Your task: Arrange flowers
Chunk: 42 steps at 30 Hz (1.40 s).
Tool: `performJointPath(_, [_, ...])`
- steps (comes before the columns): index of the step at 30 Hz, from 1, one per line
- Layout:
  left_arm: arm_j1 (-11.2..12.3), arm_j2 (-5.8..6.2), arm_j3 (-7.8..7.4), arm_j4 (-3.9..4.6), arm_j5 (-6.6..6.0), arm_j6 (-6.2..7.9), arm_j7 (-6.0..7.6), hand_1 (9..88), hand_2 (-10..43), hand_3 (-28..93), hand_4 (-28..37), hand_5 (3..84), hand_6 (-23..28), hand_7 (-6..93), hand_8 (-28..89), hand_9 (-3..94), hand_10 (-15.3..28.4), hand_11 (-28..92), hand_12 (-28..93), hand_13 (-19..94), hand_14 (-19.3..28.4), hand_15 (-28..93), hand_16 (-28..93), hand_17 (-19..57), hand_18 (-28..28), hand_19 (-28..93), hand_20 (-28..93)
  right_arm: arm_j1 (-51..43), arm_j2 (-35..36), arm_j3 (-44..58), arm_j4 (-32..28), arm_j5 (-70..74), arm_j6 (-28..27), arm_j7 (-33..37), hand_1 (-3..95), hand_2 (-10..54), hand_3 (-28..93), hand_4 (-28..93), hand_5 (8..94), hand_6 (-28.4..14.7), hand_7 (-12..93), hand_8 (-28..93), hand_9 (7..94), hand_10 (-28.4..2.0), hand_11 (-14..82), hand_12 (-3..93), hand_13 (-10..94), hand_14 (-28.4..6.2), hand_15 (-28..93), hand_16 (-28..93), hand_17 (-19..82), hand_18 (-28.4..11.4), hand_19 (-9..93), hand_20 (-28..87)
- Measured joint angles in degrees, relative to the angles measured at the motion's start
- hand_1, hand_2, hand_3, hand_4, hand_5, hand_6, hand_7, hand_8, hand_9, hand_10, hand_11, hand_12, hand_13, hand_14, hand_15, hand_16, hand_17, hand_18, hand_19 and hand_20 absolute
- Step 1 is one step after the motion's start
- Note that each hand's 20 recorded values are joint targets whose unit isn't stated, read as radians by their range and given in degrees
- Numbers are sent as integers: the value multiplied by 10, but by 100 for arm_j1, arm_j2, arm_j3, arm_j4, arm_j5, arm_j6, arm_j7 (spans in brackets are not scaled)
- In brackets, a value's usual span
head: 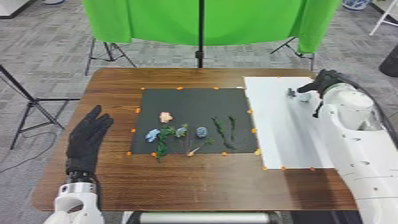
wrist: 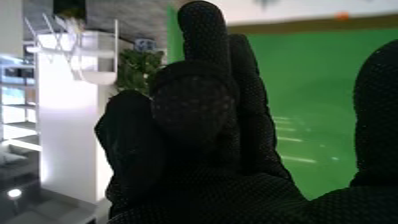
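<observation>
My left hand (head: 87,137) is relaxed. The flowers (head: 202,132) lie on the dark mat (head: 191,104). Far right, by the pale vessel (head: 304,97), my right hand (head: 330,80) is loosely open, grasping nothing; I should probably close it gently, evenly, to avoid tipping.

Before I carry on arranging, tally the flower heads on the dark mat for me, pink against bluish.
Pink flower head: 1
Bluish flower heads: 3
Total: 4
</observation>
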Motion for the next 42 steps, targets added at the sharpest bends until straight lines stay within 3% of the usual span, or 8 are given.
performJointPath(7, [-3,7,4,0,1,-3,-16,233,-35,685,-214,406,30,96,-45,407,118,141,142,361,146,108,50,79,118,20,217,-185,-262,129,191,-170,128,-110,386,-95,570,-150,605,23,148,-83,802,-115,232,230,907,-25,585,326,627,-118,932,570])
performJointPath(10, [-3,7,4,0,1,-5,-22,233,-34,683,-215,406,30,96,-45,407,118,141,142,361,146,107,50,79,118,20,217,-272,-322,169,297,-206,497,-212,403,-95,587,-165,629,30,168,-93,824,-106,241,229,914,-21,585,327,636,-118,932,577])
performJointPath(14, [-3,7,5,2,1,-13,-29,233,-34,683,-214,406,30,96,-45,407,119,141,142,361,147,107,50,78,119,21,217,-444,-354,177,397,-300,1224,-390,487,-93,518,-175,703,39,194,22,872,-100,253,232,930,-13,583,328,647,-113,932,579])
performJointPath(20, [-6,12,5,3,1,-14,-28,232,-34,685,-213,406,30,97,-45,407,118,141,142,361,146,107,50,78,119,21,216,-574,-335,129,426,-523,1608,-607,571,-45,466,-170,781,49,210,56,906,-88,276,241,937,-6,596,321,661,-110,932,583])
performJointPath(24, [-8,12,5,5,1,-14,-23,232,-35,685,-214,407,29,97,-45,407,119,141,142,361,146,107,49,79,118,20,216,-577,-260,29,405,-528,1592,-675,493,-88,531,-147,744,31,194,62,878,-94,261,238,935,-4,579,339,651,-108,932,583])
performJointPath(27, [-8,9,4,5,1,-14,-21,232,-35,685,-214,407,29,97,-45,408,119,141,142,361,146,107,49,79,118,20,216,-583,-205,-12,328,-515,1439,-692,371,-95,611,-131,644,-1,163,-81,799,-123,206,214,909,-14,548,340,622,-116,932,553])
performJointPath(35, [-4,5,0,4,1,-17,-14,233,-35,686,-213,408,30,96,-45,408,118,141,142,361,145,108,49,78,119,20,216,-357,-126,-179,-174,-78,-407,193,309,-95,562,-107,536,-80,76,-48,681,-174,115,173,897,-23,525,339,610,-116,932,517])
performJointPath(42, [0,5,-4,2,1,-17,-11,233,-36,686,-211,408,30,97,-45,408,119,141,142,362,146,108,49,78,119,21,216,-253,-86,-324,-146,159,120,222,327,-95,543,-116,505,-75,73,-39,693,-180,111,166,908,-20,522,331,624,-108,932,500])
